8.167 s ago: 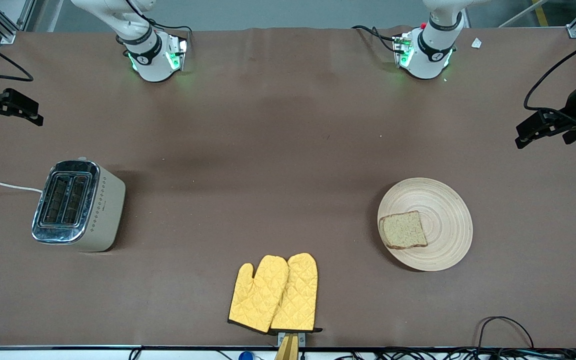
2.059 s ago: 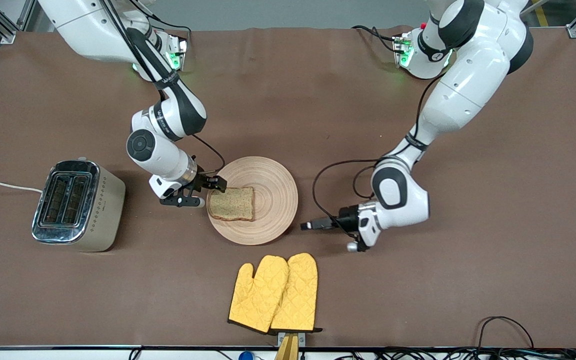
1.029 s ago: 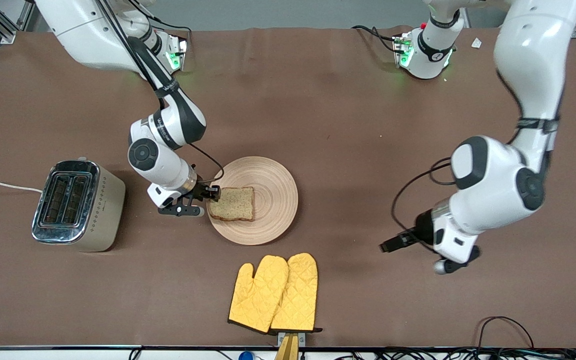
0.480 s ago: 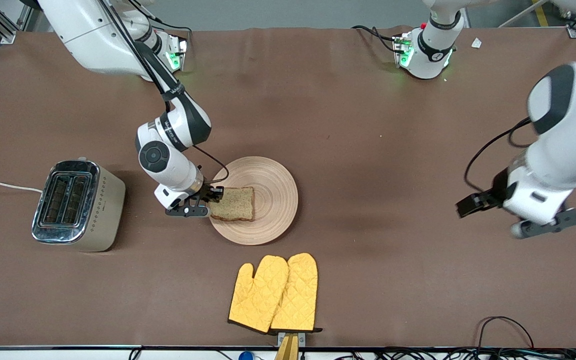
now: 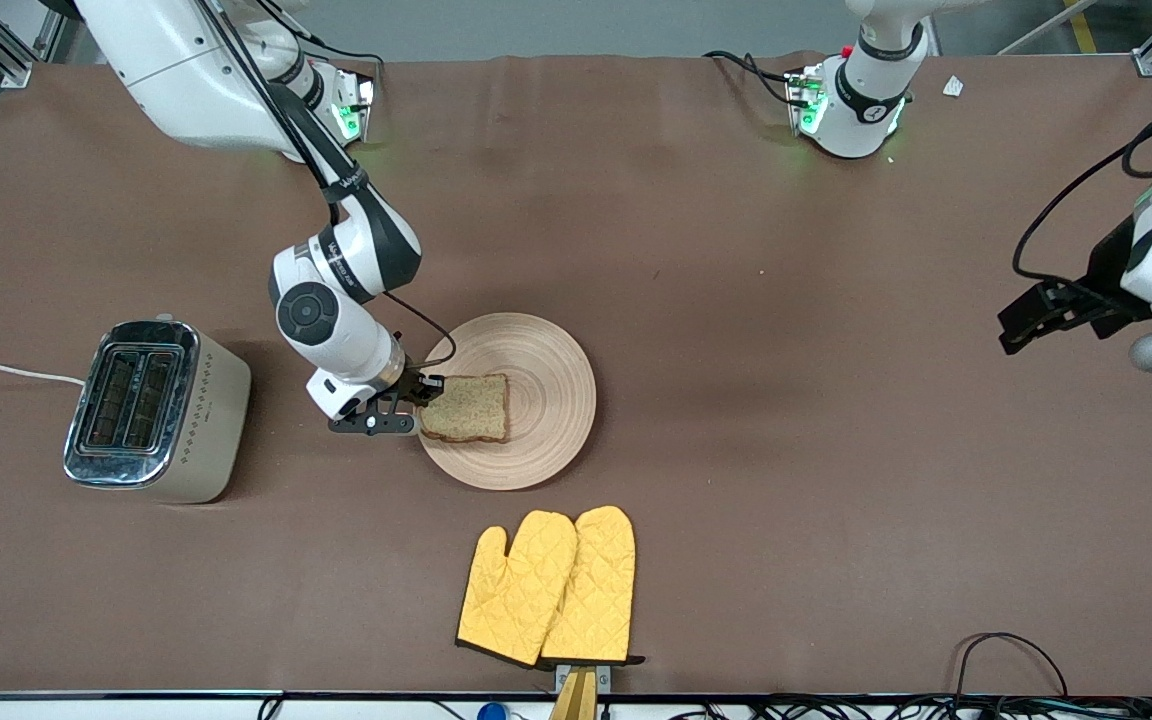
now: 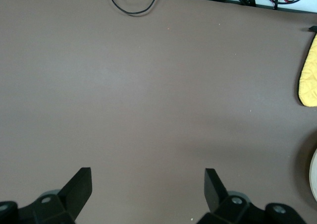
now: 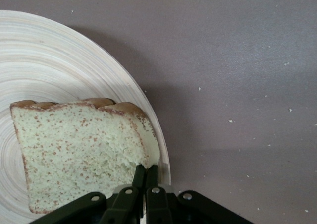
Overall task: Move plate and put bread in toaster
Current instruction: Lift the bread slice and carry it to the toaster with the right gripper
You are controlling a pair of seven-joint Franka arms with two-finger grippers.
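The round wooden plate (image 5: 526, 400) lies mid-table with the brown speckled bread (image 5: 466, 408) on its toaster-side rim. My right gripper (image 5: 422, 396) is shut on the bread's edge at the plate's rim; the right wrist view shows the fingertips (image 7: 140, 170) pinching the slice (image 7: 79, 149) on the plate (image 7: 59, 75). The cream toaster (image 5: 151, 410) with chrome top stands at the right arm's end of the table. My left gripper (image 5: 1021, 325) is open, raised over the bare left arm's end of the table, and its fingers (image 6: 79, 184) hold nothing.
A pair of yellow oven mitts (image 5: 551, 585) lies nearer the front camera than the plate; one mitt's edge (image 6: 309, 75) shows in the left wrist view. The toaster's white cord (image 5: 6, 370) runs off the table's end. Cables (image 5: 1006, 660) lie at the front edge.
The left arm has let go of the plate and swung away up toward its end of the table. The right gripper has closed on the bread's edge.
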